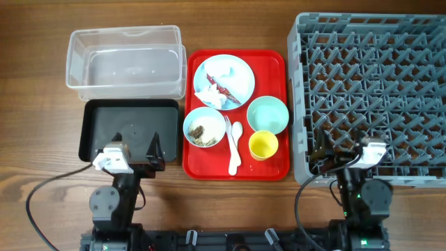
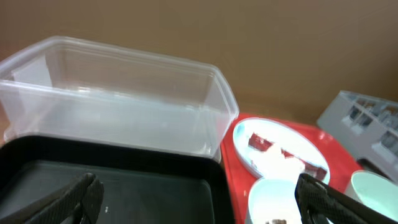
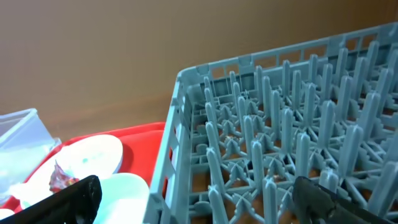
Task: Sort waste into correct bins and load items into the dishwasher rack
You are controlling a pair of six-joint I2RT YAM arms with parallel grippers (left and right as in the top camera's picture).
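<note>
Black tray (image 1: 132, 118) rim beside red tray (image 1: 277, 70)

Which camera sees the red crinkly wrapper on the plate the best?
Overhead: the wrapper lies whole and sharp on the blue plate. The left wrist view shows it closer but blurry. The right wrist view catches only a red scrap near the picture's left edge.

Overhead straight down on whole table (image 1: 42, 90), left wrist low over black tray (image 2: 124, 186), right wrist close at rack (image 3: 261, 155) (both share red tray (image 1: 272, 70)).
</note>
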